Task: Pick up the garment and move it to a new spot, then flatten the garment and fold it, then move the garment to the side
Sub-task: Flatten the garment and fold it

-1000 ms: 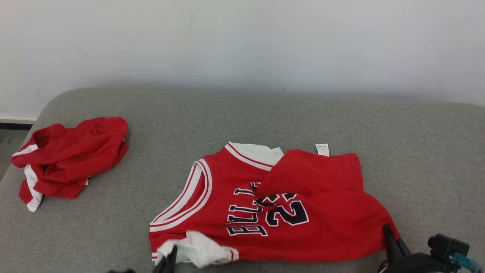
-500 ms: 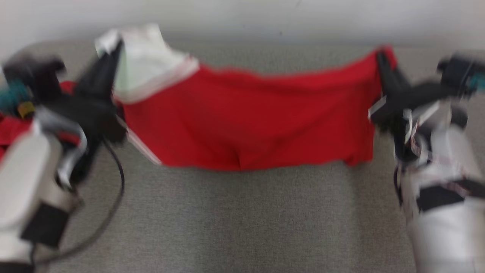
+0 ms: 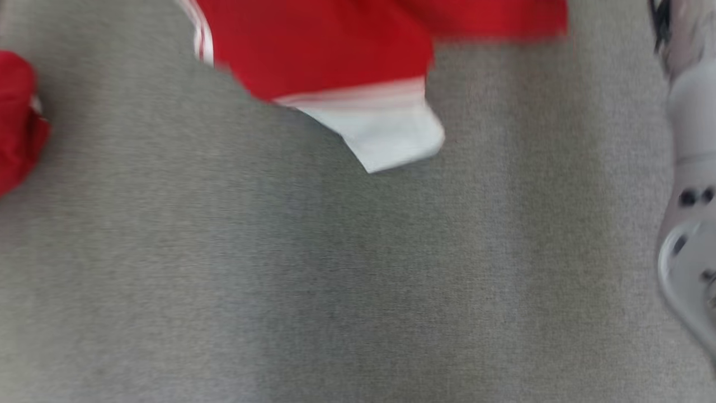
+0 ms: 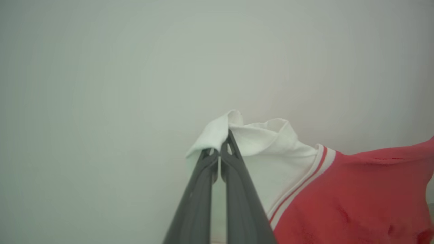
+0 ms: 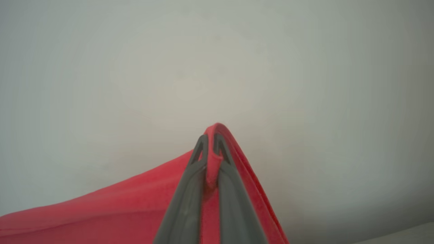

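Two red pieces of clothing show in the blurred head view. At the far left edge a bunched red cloth (image 3: 17, 117) lies on the gray upholstered surface (image 3: 335, 291). To its right the garment (image 3: 324, 50) hangs down from the top of the view, with its white corner (image 3: 386, 134) lowest over the gray fabric. The blur hides whether that corner touches the surface. The left claw (image 4: 219, 145) is pinched together on a white fold of the garment, seen against the pale wall (image 4: 101, 84), and the red body spreads away to the right in that wrist view. The right claw (image 5: 210, 140) is clamped on a red fold, with cloth peaking just above its tips. A pale forearm (image 3: 688, 168) runs down the head view's right edge.
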{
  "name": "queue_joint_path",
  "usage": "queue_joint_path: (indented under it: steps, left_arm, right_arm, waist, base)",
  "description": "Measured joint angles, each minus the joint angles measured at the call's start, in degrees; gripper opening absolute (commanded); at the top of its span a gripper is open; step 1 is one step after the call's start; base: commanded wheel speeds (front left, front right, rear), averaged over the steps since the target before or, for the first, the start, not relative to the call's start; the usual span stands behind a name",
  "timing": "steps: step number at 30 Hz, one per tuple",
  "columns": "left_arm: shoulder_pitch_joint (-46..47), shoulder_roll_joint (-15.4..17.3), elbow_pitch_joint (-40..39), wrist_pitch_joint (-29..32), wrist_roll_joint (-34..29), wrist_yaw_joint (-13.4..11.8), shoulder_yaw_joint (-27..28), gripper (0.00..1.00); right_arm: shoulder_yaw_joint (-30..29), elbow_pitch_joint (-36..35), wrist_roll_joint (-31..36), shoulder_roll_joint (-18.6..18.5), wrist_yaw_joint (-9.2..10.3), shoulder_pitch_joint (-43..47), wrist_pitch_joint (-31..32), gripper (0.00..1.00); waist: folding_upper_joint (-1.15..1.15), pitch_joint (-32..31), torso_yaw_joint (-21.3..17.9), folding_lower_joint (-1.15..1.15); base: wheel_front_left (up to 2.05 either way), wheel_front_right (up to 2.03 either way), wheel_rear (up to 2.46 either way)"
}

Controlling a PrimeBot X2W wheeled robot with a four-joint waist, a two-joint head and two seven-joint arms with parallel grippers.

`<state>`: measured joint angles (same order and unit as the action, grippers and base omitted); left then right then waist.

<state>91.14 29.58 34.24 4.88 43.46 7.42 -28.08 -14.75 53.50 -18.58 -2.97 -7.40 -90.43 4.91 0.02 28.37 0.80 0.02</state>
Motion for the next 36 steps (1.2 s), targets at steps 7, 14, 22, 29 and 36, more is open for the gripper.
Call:
queue_joint_path:
  steps: [7, 14, 22, 29, 36]
  left_arm:
    - [10.8, -1.7, 4.8, -1.8, 0.1, 0.1, -6.5, 0.00]
    - [18.5, -1.5, 10.6, -3.1, 2.1, 0.1, -11.7, 0.00]
    - [23.5, -1.8, 13.3, -4.9, 5.6, 0.1, -16.1, 0.00]
    - [23.9, -1.5, 15.4, -5.6, 8.5, 0.1, -20.4, 0.00]
    - [25.1, -1.2, 17.3, -6.7, 10.4, 0.1, -23.5, 0.00]
  right_arm:
    - [-2.6, 9.7, 3.1, 0.0, 0.00, -12.0, -6.7, 0.00]
    - [-6.0, 17.2, 7.3, 0.0, 0.00, -16.5, -10.8, 0.00]
    - [-10.6, 19.2, 13.2, -0.8, 0.00, -19.9, -11.6, 0.00]
    - [-14.5, 19.8, 16.9, -0.7, 0.00, -19.7, -11.2, 0.00]
    - [-18.1, 20.0, 21.2, -0.6, 0.00, -19.6, -10.4, 0.00]
  waist:
    - [0.00, 1.8, -2.5, -0.01]
    - [-0.01, -1.5, -2.9, -0.03]
    - [-0.03, -3.3, -2.2, -0.04]
    - [-0.02, -1.2, -2.3, -0.02]
    - [-0.02, 0.1, -2.8, -0.02]
  base:
    - [0.00, 0.00, 0.00]
    - [0.00, 0.00, 0.00]
    - [0.00, 0.00, 0.00]
    - [0.00, 0.00, 0.00]
    - [0.00, 0.00, 0.00]
